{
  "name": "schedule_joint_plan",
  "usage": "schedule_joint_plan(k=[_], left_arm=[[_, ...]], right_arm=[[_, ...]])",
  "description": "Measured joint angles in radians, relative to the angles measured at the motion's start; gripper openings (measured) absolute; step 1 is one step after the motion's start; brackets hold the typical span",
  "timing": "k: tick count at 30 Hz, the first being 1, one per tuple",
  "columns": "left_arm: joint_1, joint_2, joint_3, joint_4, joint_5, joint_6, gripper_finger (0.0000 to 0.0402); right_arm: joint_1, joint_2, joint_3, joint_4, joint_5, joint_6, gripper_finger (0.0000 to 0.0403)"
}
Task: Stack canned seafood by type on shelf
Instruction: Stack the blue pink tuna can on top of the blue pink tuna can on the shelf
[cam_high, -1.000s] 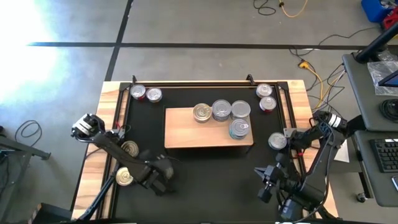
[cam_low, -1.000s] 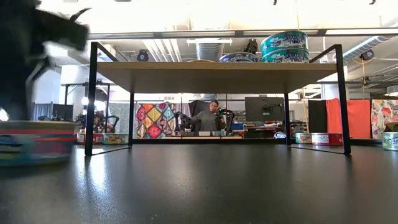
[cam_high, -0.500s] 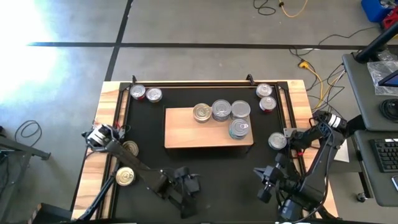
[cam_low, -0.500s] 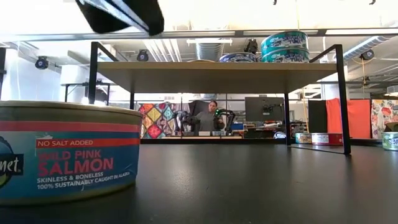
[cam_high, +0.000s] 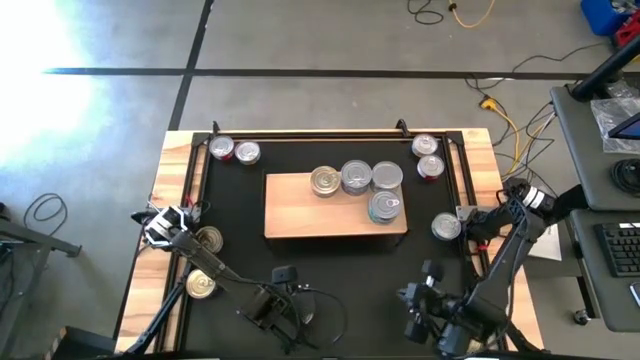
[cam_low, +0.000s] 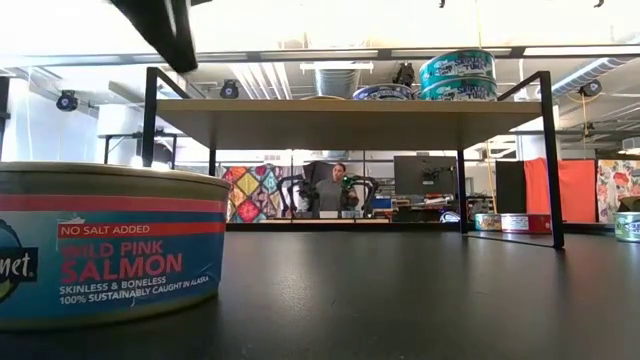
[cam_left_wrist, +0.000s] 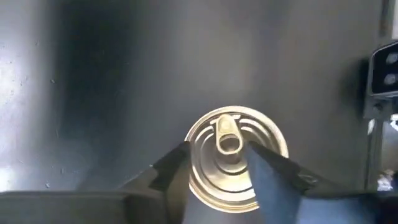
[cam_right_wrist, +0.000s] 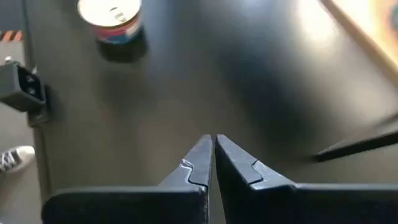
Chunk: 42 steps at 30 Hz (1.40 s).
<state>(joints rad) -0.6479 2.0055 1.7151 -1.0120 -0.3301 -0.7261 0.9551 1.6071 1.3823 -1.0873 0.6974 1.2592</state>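
Observation:
A salmon tin (cam_low: 100, 245) with a gold pull-tab lid (cam_left_wrist: 239, 155) stands upright on the black mat near its front edge. My left gripper (cam_left_wrist: 219, 149) hangs open above it, one finger over each side of the lid and clear of the tin; in the high view the gripper (cam_high: 285, 312) hides the tin. My right gripper (cam_right_wrist: 212, 146) is shut and holds nothing above the mat's near right part (cam_high: 412, 312). The shelf (cam_high: 335, 205) is a light-wood board on black legs (cam_low: 350, 120), and several tins rest on it, two of them stacked (cam_low: 457, 75).
Loose tins stand on the mat: two at the far left (cam_high: 235, 150), two at the far right (cam_high: 428, 157), one right of the shelf (cam_high: 445, 227), two at the left edge (cam_high: 205, 262). A small grey camera box (cam_right_wrist: 22, 87) sits at the front edge.
My left gripper has gone toward the table's right and near edges and has risen. The salmon tin has slid along the mat to the right, closer to the front edge, and now stands still. My right gripper has shifted a little toward the near edge and turned.

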Motion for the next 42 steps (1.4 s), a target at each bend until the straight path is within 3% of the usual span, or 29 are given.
schedule_joint_plan(k=[5,10,12,17,21,27,29,35,42], left_arm=[[0.000,-0.048,-0.072,-0.001,0.091,0.026,0.0205],[-0.014,-0.104,-0.155,0.019,0.201,0.020,0.0225],[-0.041,-0.143,-0.203,0.046,0.176,0.032,0.0225],[-0.146,-0.321,-0.429,0.107,-0.010,0.010,0.0226],[-0.250,-0.468,-0.633,0.302,-0.156,-0.102,0.0226],[-0.274,-0.512,-0.821,0.813,-0.170,0.056,0.0226],[-0.271,-0.503,-0.851,0.900,-0.169,0.073,0.0226],[-0.254,-0.503,-0.891,0.902,-0.145,-0.065,0.0243],[-0.248,-0.505,-0.891,0.916,-0.156,-0.024,0.0335]], right_arm=[[-0.044,0.000,0.000,0.056,-0.003,-0.040,0.0013],[-0.112,-0.002,0.023,0.056,-0.081,-0.045,0.0013],[-0.142,0.003,0.038,0.078,-0.109,-0.071,0.0013],[-0.204,0.022,0.097,0.168,-0.165,-0.164,0.0013],[-0.229,0.048,0.125,0.193,-0.173,-0.212,0.0013],[-0.264,0.127,0.130,0.217,-0.179,-0.189,0.0013],[-0.269,0.158,0.130,0.239,-0.203,-0.191,0.0013],[-0.277,0.218,0.138,0.268,-0.256,-0.189,0.0013],[-0.306,0.228,0.138,0.291,-0.256,-0.187,0.0013]])
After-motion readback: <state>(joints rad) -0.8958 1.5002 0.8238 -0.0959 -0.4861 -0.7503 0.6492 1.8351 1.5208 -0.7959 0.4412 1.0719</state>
